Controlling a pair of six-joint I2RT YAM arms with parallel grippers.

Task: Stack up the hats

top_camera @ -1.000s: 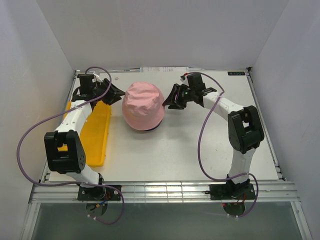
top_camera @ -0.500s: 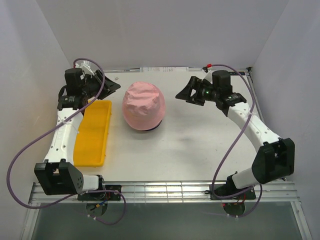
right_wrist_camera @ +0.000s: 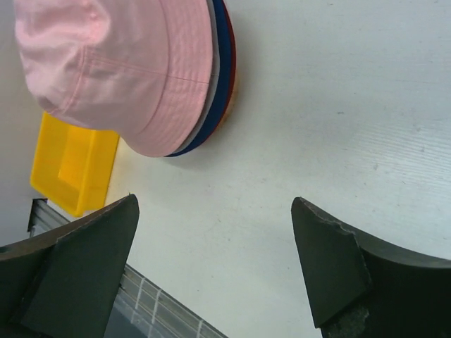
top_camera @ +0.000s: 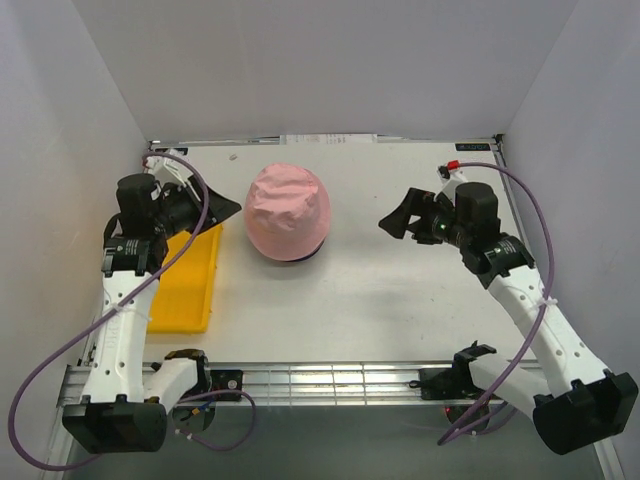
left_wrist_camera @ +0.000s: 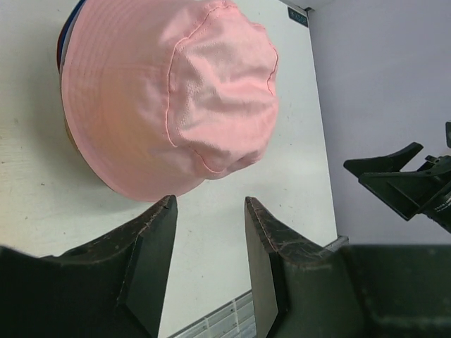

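The hats are all in one pile toward the back of the surface (top_camera: pixel 380 290): pink hat (top_camera: pixel 287 212) on top, with the rims of the grey hat (right_wrist_camera: pixel 213 63), navy hat (right_wrist_camera: pixel 224 42) and dark red hat (right_wrist_camera: pixel 232 70) peeking out underneath. The left hand (top_camera: pixel 225 208) hangs just left of the pile by the yellow tray (top_camera: pixel 185 280), fingers apart and empty. The right hand (top_camera: pixel 400 218) is off to the right, spread wide, also empty.

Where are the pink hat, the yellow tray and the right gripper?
pink hat (top_camera: pixel 287 205), top view, crown of the dome.
yellow tray (top_camera: pixel 183 292), top view, bare floor near its front end.
right gripper (right_wrist_camera: pixel 213 205), right wrist view, midway between its open fingertips.
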